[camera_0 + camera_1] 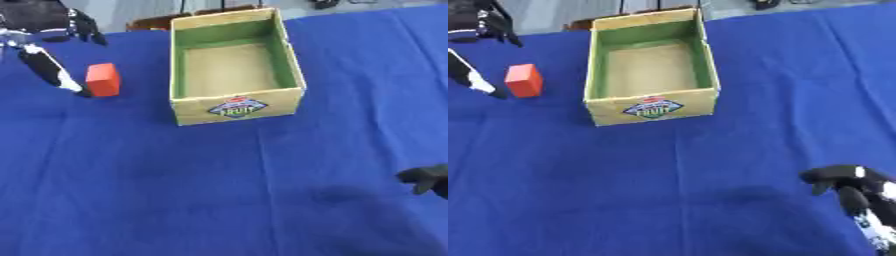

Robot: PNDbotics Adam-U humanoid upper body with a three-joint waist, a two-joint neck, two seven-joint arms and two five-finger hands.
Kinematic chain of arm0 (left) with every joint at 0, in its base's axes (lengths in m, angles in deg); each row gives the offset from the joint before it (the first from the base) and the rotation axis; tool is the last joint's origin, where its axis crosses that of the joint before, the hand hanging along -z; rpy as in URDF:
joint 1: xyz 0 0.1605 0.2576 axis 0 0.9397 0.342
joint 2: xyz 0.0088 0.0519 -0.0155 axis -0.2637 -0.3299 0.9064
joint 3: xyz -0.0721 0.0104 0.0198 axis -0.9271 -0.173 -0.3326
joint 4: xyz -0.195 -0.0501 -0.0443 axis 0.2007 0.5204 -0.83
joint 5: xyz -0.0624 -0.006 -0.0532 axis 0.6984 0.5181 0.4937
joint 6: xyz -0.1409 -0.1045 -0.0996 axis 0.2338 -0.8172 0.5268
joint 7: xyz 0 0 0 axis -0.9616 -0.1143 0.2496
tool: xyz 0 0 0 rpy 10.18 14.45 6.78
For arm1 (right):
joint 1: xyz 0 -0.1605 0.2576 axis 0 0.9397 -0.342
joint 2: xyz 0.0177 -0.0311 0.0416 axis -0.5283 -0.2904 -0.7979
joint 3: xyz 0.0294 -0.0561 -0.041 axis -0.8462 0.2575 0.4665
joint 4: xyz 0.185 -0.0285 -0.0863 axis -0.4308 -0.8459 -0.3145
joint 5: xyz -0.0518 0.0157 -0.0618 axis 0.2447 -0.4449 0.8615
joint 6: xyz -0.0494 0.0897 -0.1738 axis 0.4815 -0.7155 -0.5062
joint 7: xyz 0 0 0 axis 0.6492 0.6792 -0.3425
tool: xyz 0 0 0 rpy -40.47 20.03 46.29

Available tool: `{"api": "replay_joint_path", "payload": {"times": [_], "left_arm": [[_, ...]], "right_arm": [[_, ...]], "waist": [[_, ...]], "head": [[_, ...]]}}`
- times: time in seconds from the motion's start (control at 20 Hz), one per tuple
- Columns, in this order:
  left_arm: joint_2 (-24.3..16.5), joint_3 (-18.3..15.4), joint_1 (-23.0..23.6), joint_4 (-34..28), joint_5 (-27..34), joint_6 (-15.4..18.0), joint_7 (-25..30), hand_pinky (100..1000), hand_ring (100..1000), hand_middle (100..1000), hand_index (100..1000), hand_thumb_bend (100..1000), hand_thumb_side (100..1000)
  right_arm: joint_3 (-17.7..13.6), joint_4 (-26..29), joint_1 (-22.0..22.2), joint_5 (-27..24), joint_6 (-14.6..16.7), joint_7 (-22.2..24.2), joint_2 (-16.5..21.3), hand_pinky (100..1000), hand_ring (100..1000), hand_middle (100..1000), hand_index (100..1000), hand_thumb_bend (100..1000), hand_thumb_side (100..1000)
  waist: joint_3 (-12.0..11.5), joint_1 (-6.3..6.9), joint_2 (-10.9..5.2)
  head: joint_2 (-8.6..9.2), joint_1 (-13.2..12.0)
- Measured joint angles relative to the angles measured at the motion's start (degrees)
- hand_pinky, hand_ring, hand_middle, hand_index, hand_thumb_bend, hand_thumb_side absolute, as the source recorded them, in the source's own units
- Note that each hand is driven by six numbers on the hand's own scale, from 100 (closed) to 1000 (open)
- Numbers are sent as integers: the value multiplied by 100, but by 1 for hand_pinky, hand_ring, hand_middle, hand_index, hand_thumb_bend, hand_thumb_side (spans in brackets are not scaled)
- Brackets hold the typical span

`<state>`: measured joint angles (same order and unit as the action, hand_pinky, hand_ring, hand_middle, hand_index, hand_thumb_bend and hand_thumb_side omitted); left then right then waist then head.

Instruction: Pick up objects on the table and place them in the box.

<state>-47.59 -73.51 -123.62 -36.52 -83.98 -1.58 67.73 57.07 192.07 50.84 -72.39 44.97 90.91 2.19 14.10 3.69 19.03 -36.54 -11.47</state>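
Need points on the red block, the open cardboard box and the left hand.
red rectangular block (102, 79): left eye view, front face.
open cardboard box with green inner walls (236, 107): left eye view, front outer wall at the label.
left hand (48, 67): left eye view, black-and-white finger beside the block.

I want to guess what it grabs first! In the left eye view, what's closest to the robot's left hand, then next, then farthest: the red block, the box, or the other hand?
1. Red block: right beside the left hand, at the table's left.
2. Box: further right, mid-table.
3. Right hand: far off at the lower right edge.
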Motion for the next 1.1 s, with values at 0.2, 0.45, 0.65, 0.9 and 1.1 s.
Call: {"api": "replay_joint_path", "payload": {"times": [0.2,0.45,0.65,0.9,1.1], "left_arm": [[2,-47,0,111,105,-77,128,695,620,661,812,708,431],[14,-64,-1,285,366,-178,332,679,601,649,813,656,403],[76,-87,-13,397,624,-301,533,671,592,643,812,630,404],[131,-87,-68,452,782,-432,698,669,591,644,814,613,422],[183,-88,-107,454,822,-445,726,666,590,644,815,572,432]], "right_arm": [[0,0,1,2,11,-11,-1,801,761,528,756,100,599],[0,0,3,6,19,-18,-5,802,761,527,756,100,601],[0,0,6,8,20,-20,-8,802,762,527,756,100,604],[0,0,6,9,20,-20,-28,802,762,527,756,100,605],[0,0,6,11,21,-20,-51,802,762,527,756,100,606]], "waist": [[-3,-10,3],[-6,-24,18],[-6,-28,28],[-6,-30,32],[-6,-32,34]], "head": [[3,4],[13,19],[14,29],[14,43],[14,45]]}}
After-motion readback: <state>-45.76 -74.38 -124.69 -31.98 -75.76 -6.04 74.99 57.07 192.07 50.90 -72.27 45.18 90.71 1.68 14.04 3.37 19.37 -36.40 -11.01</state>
